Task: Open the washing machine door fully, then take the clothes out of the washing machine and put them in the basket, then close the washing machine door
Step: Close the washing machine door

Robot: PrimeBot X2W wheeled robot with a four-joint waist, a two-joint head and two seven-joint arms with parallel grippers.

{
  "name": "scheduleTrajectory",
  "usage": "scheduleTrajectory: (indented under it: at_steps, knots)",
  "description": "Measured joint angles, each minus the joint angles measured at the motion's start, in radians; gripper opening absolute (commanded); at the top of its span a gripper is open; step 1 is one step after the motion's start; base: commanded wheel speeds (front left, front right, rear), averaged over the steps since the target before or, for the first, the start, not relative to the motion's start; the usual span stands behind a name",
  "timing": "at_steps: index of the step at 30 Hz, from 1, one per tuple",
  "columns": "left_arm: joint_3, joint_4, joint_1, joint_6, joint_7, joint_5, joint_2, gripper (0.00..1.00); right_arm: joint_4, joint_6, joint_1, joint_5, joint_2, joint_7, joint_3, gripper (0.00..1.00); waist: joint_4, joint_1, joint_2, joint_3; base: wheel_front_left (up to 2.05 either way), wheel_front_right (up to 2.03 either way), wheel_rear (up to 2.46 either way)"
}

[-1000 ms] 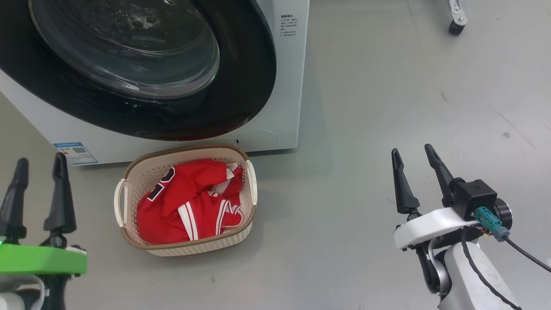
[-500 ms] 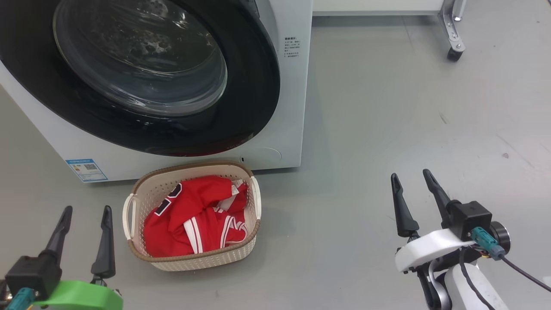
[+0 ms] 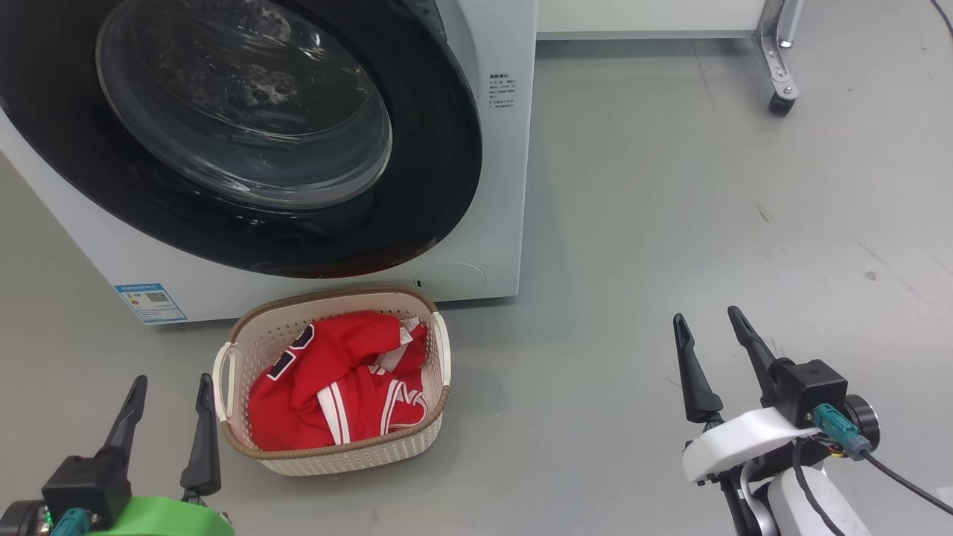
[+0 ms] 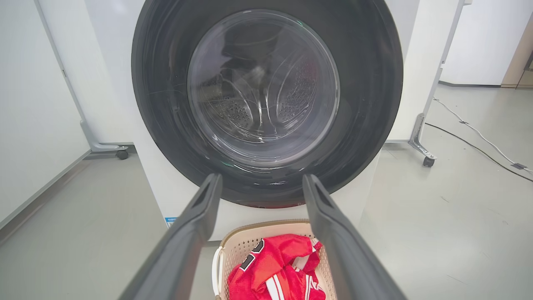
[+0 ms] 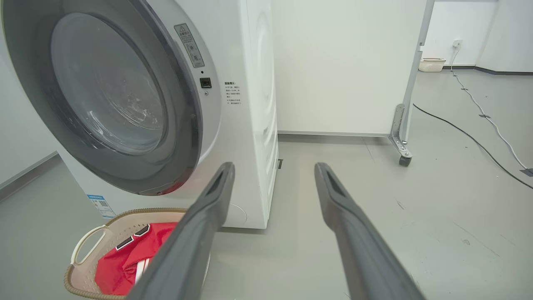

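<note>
The white washing machine (image 3: 499,186) stands on a grey floor (image 3: 670,223), and the washing machine door (image 3: 238,134), black-rimmed with a glass bowl, stands ajar, its right edge off the machine's front. The cream basket (image 3: 350,455) sits on the floor just in front of the machine, below the door, with the red clothes (image 3: 335,387) heaped inside. The left gripper (image 3: 172,381) hovers just left of the basket and the right gripper (image 3: 706,316) well to its right, both with fingers released and holding nothing.

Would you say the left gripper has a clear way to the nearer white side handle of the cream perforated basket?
Probably yes: the open, empty left gripper stands close beside the basket's white handle, with nothing between them.
</note>
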Motion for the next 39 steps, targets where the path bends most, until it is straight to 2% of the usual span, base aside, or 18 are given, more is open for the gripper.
scheduleTrajectory:
  at_steps: [23,24,25,26,39]
  knots:
    - [-0.007,0.016,0.000,0.017,-0.009,0.027,-0.020,1.00,-0.004,0.000,0.001,0.001,0.000,0.000,0.002,1.00,0.007,0.0000,0.0000,0.002,0.00,0.00,0.00]
    - [-0.007,0.016,0.000,0.017,-0.009,0.027,-0.020,1.00,-0.005,0.000,0.001,0.002,0.000,0.000,0.002,0.47,0.007,0.0000,0.0000,0.003,0.00,0.00,0.00]
    - [-0.007,0.016,0.000,0.017,-0.009,0.027,-0.020,1.00,-0.005,0.000,0.001,0.002,0.000,0.000,0.002,0.16,0.007,0.0000,0.0000,0.003,0.00,0.00,0.00]
    - [-0.007,0.016,0.000,0.017,-0.009,0.028,-0.020,1.00,-0.007,0.000,0.001,0.002,0.000,0.000,0.002,0.00,0.008,0.0000,0.0000,0.003,0.00,0.00,0.00]
    - [-0.025,0.005,-0.002,0.018,-0.016,0.030,-0.028,1.00,-0.019,0.003,-0.008,0.001,0.001,0.000,-0.006,0.00,0.032,0.0000,0.0000,0.022,0.00,0.00,0.00]
